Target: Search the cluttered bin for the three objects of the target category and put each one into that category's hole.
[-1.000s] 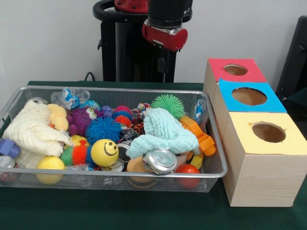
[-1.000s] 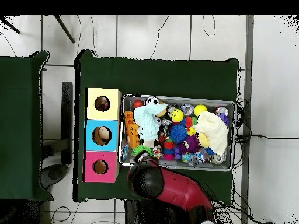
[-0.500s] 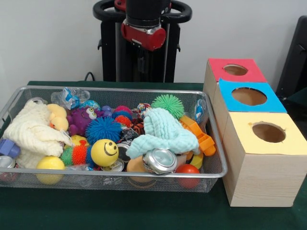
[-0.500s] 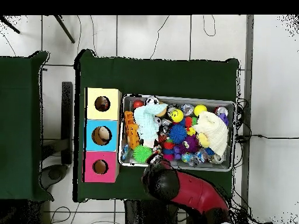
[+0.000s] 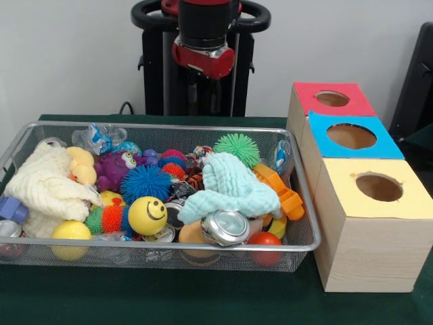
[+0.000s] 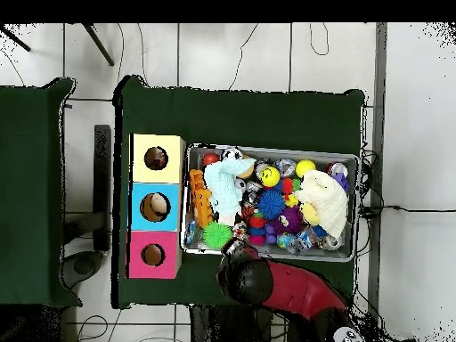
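On the green table (image 5: 203,301) the wire bin (image 5: 301,203) is the largest thing and serves as the landmark for everything else. Beside the bin's right end, in the front view, stands the wooden box row (image 5: 365,257) with three holes: the red hole (image 5: 332,99) farthest back, the blue hole (image 5: 351,136) in the middle, the yellow hole (image 5: 379,187) nearest. Behind the bin's far rim, the red and black arm (image 5: 203,47) hangs well above the clutter; its gripper (image 5: 201,88) is too dark against the pedestal for me to tell whether it stands wide or narrow, and nothing is visibly carried under it.

Inside the bin, a cream cloth (image 5: 44,189) fills the left end and a mint cloth (image 5: 230,186) drapes over the right half. Smaller pieces crowd between them: a blue spiky ball (image 5: 145,181), a green spiky ball (image 5: 237,147) at the far rim, a yellow smiley ball (image 5: 147,215) and a crushed can (image 5: 225,227) at the near rim.

From overhead, something pale shows down the blue hole (image 6: 157,207), though what it is cannot be made out. Judging by the full bin, most of the search is probably left to do.
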`<state>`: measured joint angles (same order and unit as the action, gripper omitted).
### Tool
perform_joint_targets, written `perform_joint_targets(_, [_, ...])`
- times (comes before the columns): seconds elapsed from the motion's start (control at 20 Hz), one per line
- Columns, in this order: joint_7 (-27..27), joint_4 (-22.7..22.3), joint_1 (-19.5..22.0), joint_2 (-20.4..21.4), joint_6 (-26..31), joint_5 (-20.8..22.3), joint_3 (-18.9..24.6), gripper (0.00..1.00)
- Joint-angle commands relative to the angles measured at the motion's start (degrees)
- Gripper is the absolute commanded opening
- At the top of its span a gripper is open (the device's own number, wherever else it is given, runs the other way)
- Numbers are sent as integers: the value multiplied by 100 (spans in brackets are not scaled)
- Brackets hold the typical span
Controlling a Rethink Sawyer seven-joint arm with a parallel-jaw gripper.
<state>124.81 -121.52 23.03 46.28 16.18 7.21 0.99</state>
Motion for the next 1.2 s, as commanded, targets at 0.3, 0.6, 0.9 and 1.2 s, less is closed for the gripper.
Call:
perform_joint_targets(0.3, [239,353,-37,-197,-897,456,491,100])
perform_joint_targets(0.6, [177,348,40,-285,-1170,746,392,100])
perform_joint_targets(0.9, [264,458,-122,-615,-1437,946,136,100])
perform_joint_targets(1.2, [281,542,-54,-966,-1590,1087,131,100])
